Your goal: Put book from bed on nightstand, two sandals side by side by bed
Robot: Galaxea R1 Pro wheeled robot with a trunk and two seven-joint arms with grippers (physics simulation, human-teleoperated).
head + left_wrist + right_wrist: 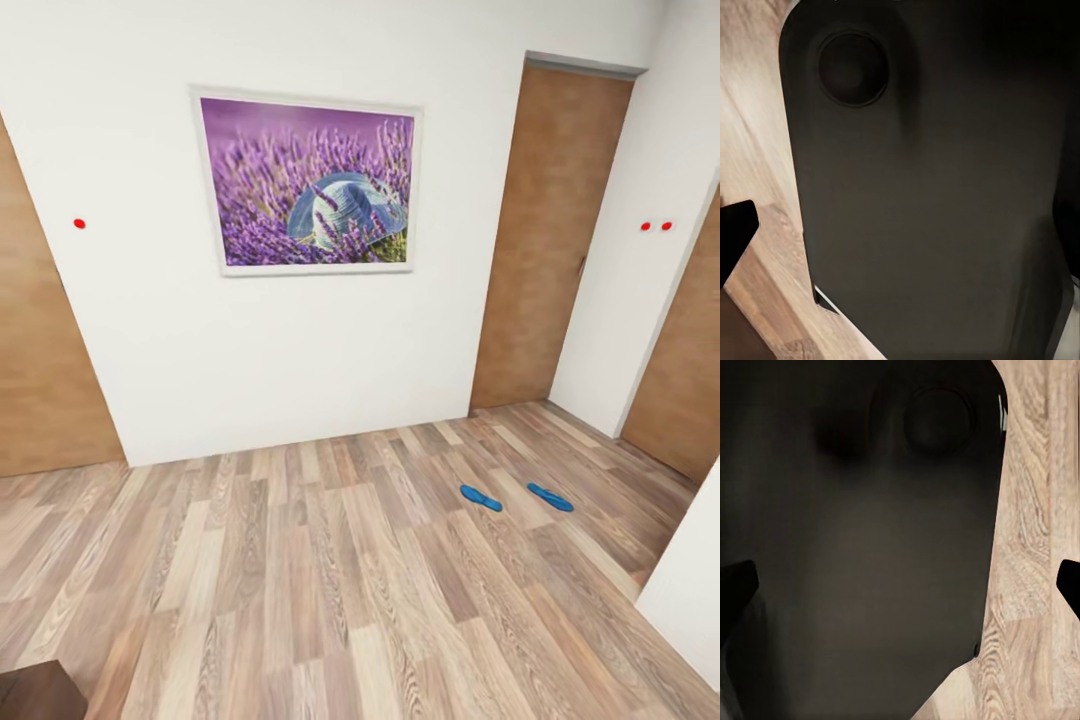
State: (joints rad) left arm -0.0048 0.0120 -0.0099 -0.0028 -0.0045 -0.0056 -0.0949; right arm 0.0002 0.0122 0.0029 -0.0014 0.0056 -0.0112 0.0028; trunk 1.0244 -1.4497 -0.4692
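Two bright blue flat flip-flop sandals [481,497] [550,497] lie apart on the light wood-plank floor [300,560], ahead and right, long axes roughly parallel, likely nearer the right arm; either pincer's state: cannot tell.

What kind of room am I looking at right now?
Probably a home interior, a bedroom corner or hallway: wood-plank floor, white wall with a framed lavender picture, brown doors, and two blue sandals lying on the floor.

Head view: you get bright, even, shadowless light, lines bowing at the edges; wrist views: dim, a dark body [937,195] blurred soft, floor [1031,547] well lit.
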